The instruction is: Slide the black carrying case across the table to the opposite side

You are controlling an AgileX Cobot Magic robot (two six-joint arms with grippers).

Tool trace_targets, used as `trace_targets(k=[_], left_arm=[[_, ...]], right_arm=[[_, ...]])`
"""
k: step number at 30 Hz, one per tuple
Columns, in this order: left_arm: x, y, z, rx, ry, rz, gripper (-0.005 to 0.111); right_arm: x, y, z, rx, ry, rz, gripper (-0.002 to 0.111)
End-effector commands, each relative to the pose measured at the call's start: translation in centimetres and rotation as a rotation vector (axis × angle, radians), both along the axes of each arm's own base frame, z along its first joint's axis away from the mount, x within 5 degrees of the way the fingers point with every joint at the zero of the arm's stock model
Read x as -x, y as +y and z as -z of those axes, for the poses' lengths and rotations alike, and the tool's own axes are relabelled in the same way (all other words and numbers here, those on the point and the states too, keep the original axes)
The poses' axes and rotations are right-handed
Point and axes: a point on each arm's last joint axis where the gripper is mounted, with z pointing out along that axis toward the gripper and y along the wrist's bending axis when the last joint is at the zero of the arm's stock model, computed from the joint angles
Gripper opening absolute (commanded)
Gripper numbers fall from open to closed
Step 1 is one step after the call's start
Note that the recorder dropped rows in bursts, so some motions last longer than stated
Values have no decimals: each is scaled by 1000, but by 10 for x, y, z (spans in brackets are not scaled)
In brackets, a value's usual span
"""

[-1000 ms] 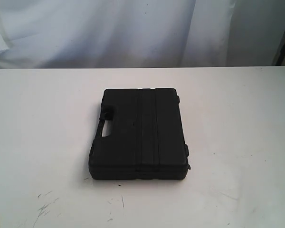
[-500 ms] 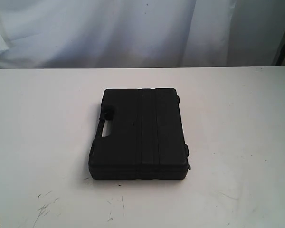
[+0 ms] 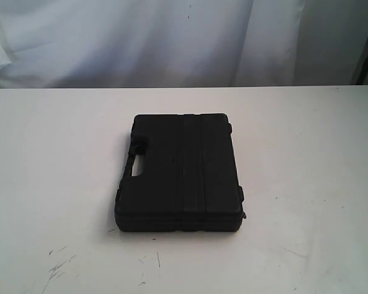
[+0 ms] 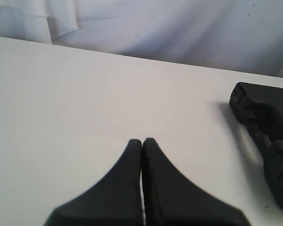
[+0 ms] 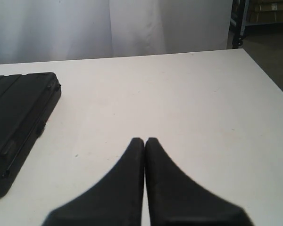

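The black carrying case (image 3: 181, 173) lies flat near the middle of the white table (image 3: 306, 159), its handle cut-out facing left. Neither arm shows in the exterior view. In the left wrist view my left gripper (image 4: 142, 141) is shut with nothing in it, hovering over bare table, and the case's handle end (image 4: 266, 136) lies apart from it. My right gripper (image 5: 145, 140) is also shut and empty over bare table, with the case's hinge side (image 5: 19, 125) well clear of its tips.
A white cloth backdrop (image 3: 172, 43) hangs behind the table's far edge. Scuff marks (image 3: 58, 266) mark the front left of the tabletop. A dark stand (image 5: 238, 23) and floor show beyond the table's corner in the right wrist view.
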Motion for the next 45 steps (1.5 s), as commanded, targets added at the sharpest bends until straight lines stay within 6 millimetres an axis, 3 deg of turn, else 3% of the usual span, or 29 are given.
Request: trace_targets(k=[1, 21, 30, 42, 45], left_arm=[[0, 0, 1, 4, -2, 5, 0], [0, 0, 1, 4, -2, 5, 0], [0, 2, 0, -82, -10, 7, 0], [0, -1, -45, -80, -515, 11, 0], [0, -1, -47, -81, -533, 12, 0]], right_arm=[[0, 0, 1, 10, 2, 4, 0], [0, 0, 1, -2, 2, 7, 0], [0, 0, 1, -2, 2, 7, 0], [0, 0, 1, -4, 2, 8, 0], [0, 0, 1, -4, 2, 8, 0]])
